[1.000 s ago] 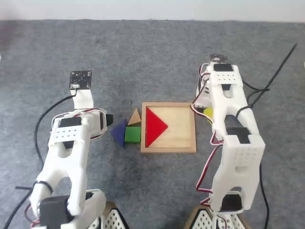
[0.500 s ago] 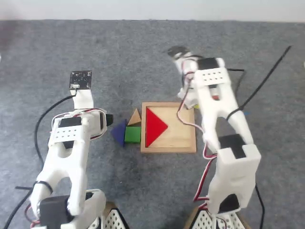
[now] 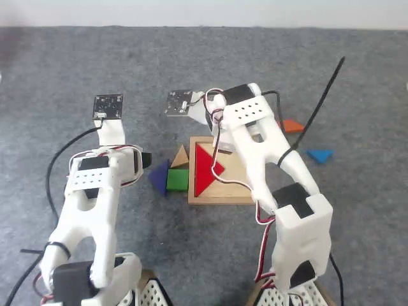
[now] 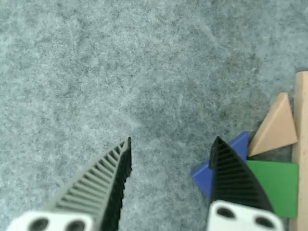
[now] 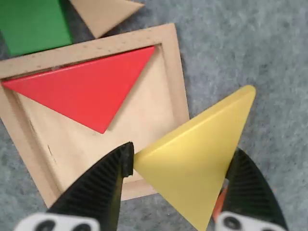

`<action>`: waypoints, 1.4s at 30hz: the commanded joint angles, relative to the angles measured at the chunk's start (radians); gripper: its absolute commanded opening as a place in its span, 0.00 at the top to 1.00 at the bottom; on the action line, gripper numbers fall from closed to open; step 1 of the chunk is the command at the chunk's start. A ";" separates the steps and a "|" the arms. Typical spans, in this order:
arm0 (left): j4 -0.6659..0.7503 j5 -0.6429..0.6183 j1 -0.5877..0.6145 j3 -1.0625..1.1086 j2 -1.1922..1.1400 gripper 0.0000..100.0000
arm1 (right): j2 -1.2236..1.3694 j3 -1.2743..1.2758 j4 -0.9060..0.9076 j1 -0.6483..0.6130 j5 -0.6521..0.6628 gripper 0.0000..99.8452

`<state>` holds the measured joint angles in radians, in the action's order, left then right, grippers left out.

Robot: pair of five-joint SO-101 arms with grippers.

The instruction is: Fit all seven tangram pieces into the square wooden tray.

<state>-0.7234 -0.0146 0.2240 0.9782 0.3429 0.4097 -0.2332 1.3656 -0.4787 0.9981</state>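
One of the seven pieces is seated. The large red wooden triangle (image 3: 205,169) lies flat inside the square wooden tray (image 3: 220,199), filling its 9 o'clock side with the apex pointing toward 3 o'clock. The rest of the tray floor that shows is bare wood.

The second piece is in hand. The right end effector (image 5: 183,159) is clamped on the large yellow wooden triangle (image 5: 202,144), one finger on each side. The piece hangs over a corner of the tray, partly over the rim and partly over the grey felt-covered table (image 3: 76,64). In the high view this arm stretches across the tray toward its 12 o'clock edge. I judge the yellow triangle is not yet lined up with the open half and would need turning before it drops in.

Five pieces wait on the table. At the tray's 9 o'clock sit the green square wooden block (image 3: 177,180), the dark blue pointed wooden piece (image 3: 158,176) just beyond it, and the small plain tan wooden triangle (image 3: 181,157), all close together. The small orange wooden parallelogram (image 3: 292,125) lies at about 2 o'clock and the small light blue wooden triangle (image 3: 319,155) near 3 o'clock, both well apart from the tray.

The left end effector (image 4: 172,143) is spread wide and holds nothing, hovering beside the dark blue piece.
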 commanded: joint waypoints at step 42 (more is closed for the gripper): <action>-0.008 -0.005 0.005 -0.024 0.009 0.74 | 0.084 0.002 0.104 -0.056 0.187 0.59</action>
<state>-0.7234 -0.0146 0.2240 0.9782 0.3429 0.5002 -0.2163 1.4607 -0.5309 1.1715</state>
